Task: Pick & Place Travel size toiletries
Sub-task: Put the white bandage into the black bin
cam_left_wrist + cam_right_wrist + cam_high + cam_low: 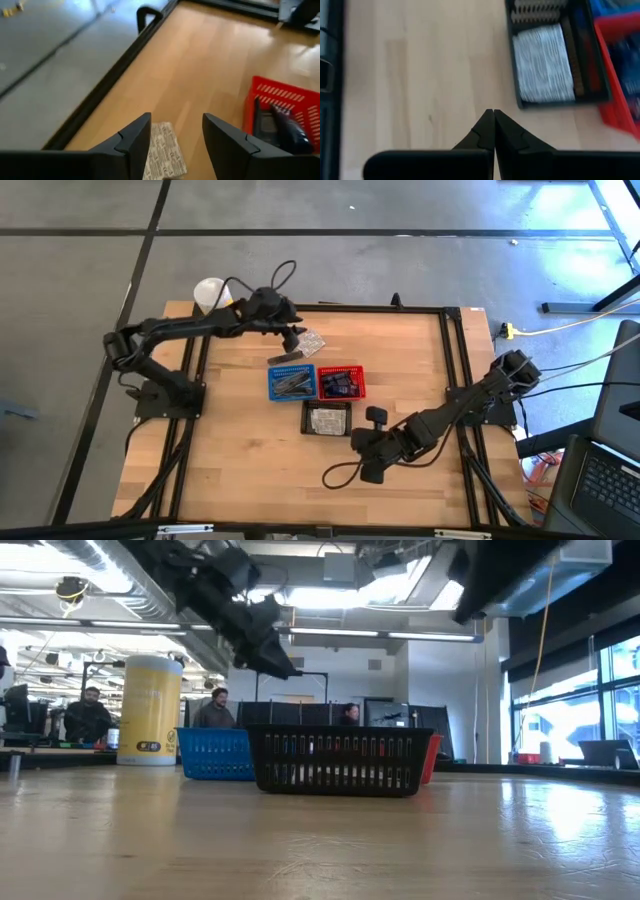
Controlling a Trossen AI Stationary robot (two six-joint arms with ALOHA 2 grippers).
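A clear crinkly packet (312, 340) lies flat on the wood near the table's far edge. In the left wrist view the packet (164, 150) shows below and between my left gripper's (176, 142) open fingers. That left gripper (296, 337) hangs raised above the table (268, 652). A second clear packet (542, 62) lies in the black basket (327, 418). Slim grey pieces lie in the blue basket (292, 383), dark navy ones in the red basket (341, 383). My right gripper (493, 116) is shut and empty over bare wood beside the black basket's near right corner (356, 442).
The three small baskets stand together mid-table; the black basket (340, 760) is nearest in the low view, with the blue basket (215, 753) behind it. A white-and-yellow canister (210, 292) stands at the far left corner. A black frame rail (107, 85) borders the table. People sit in the room beyond.
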